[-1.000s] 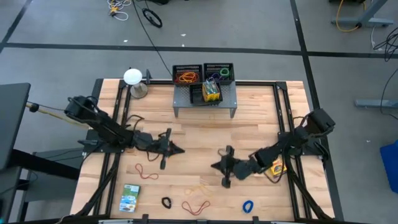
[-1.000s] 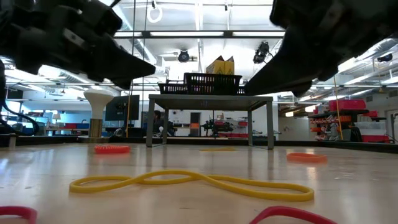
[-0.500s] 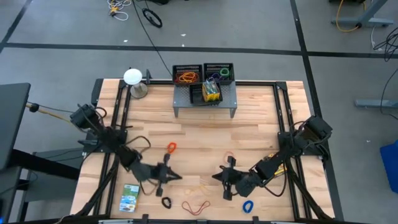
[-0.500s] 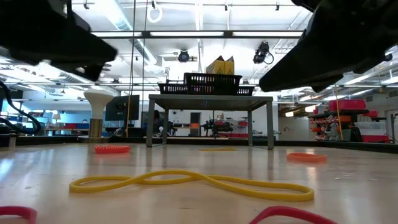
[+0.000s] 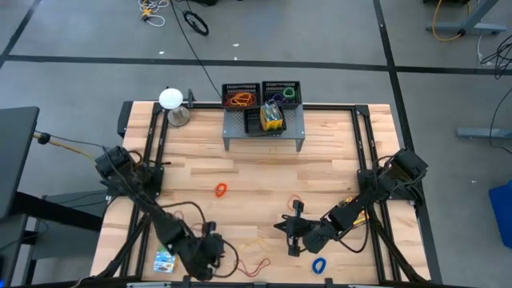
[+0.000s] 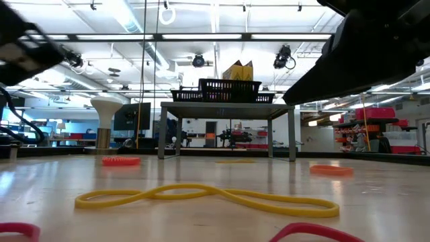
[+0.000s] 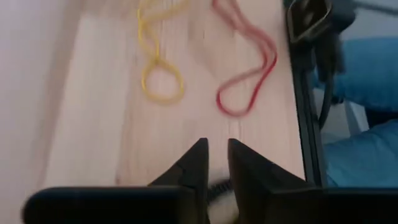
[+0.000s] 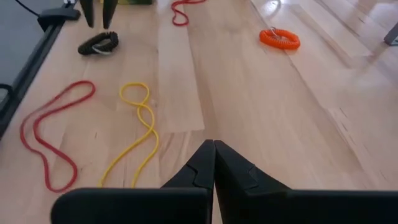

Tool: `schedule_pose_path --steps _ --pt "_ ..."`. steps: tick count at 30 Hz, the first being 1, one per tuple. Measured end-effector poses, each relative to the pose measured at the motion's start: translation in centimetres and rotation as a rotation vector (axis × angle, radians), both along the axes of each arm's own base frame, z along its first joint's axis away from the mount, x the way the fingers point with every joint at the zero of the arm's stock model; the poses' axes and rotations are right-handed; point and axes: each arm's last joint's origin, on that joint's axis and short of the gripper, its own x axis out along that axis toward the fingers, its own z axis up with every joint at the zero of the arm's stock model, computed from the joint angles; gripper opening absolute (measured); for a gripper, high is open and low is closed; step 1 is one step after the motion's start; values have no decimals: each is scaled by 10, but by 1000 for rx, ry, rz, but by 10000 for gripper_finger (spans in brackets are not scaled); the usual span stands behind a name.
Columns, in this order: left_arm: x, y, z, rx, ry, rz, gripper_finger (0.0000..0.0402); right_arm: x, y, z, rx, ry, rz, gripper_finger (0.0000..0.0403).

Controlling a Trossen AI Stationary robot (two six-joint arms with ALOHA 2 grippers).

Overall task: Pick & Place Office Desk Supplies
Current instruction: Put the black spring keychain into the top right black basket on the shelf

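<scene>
A black spiral coil wristband is found lying flat on the table [image 5: 336,160] at its front edge, directly beneath the left gripper [image 7: 215,155], whose fingers are seen slightly apart with the wristband showing in the narrow gap; no grip on it can be confirmed. A yellow band [image 8: 138,134] and a red band [image 8: 51,138] lie just beside it, loose and apart from each other. The right gripper [image 8: 214,154] is held above the table near the yellow band, its fingers pressed together and empty. The yellow and red bands are judged to be very light, soft and limp, lying almost flush with the wood, so a fingertip pinch across a single strand or a bunched fold is considered the best hold. Slipping from the pinch, or snagging on a neighbouring loop, is judged the main risk.
</scene>
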Motion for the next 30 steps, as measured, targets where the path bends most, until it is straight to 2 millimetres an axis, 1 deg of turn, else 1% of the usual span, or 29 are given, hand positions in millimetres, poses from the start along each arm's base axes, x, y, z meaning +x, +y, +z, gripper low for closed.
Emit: schedule_pose_path --steps 4,7,10,15,17,19,23,24,25,28,30 --pt "-3 -9 -7 -4 136 20 104 0 0 -1 -22 8 11 9" --pt "-6 -7 -19 15 234 41 122 1 -2 0 -49 10 22 9" --pt "-6 -8 -29 11 278 64 133 2 -3 0 -54 10 19 9" --pt "-5 -8 -34 22 289 57 133 4 -6 0 -72 7 22 9" --pt "-5 -8 -32 21 287 53 125 6 -8 0 -73 7 15 9" --pt "-5 -7 -31 16 294 48 109 7 -11 0 -74 7 5 9" --pt "-7 -5 -27 41 293 23 45 12 -17 0 -81 9 -14 9" --pt "-8 -4 -25 59 287 29 27 12 -19 0 -78 9 -20 9" --pt "-10 -1 -22 90 274 48 18 13 -20 0 -65 8 -30 9" --pt "-10 5 -10 174 153 130 13 15 -23 0 4 12 -50 9" --pt "-5 11 -5 236 64 186 12 17 -25 0 56 20 -57 9"
